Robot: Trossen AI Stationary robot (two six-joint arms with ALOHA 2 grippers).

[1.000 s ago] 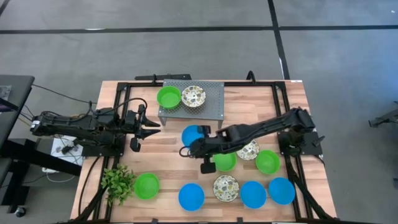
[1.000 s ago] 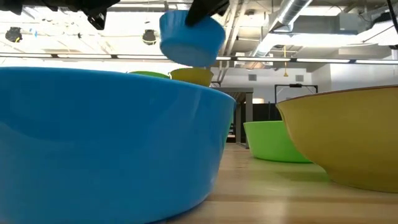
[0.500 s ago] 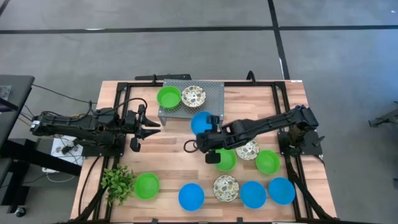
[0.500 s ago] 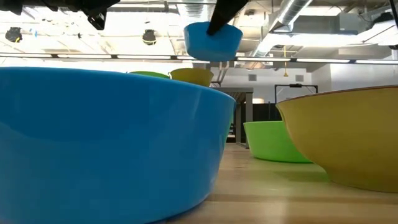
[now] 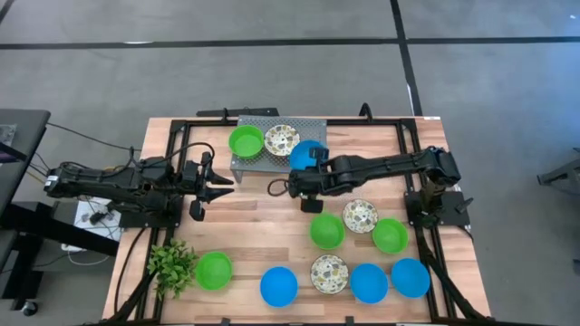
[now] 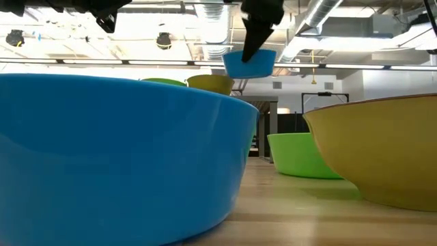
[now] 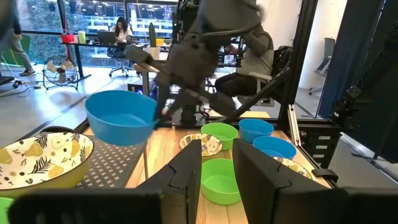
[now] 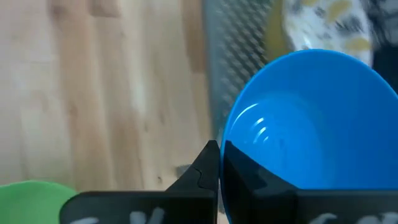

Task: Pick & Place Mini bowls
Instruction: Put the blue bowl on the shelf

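Note:
My right gripper is shut on a blue mini bowl, which it holds in the air over the right front part of a grey perforated rack. A green bowl and a floral white bowl rest by their bases on the rack. On the wooden table stand a green bowl, a floral bowl and several more along the near edge. My left gripper hovers open and empty over the table's left side. My right gripper pinches the blue bowl's rim, one finger outside the wall and the other inside. The fingers slant down from the table's right side. The bowl is lifted clear, mouth up and roughly level.
Along the near edge stand a green bowl, blue bowls and a floral bowl. A small leafy plant sits near left. A black frame borders the table.
My right gripper has carried the blue bowl toward the table's far edge and slightly right, from over the table's middle to over the rack's right front. The wrist has turned, and the bowl, tilted before, now hangs nearly level.

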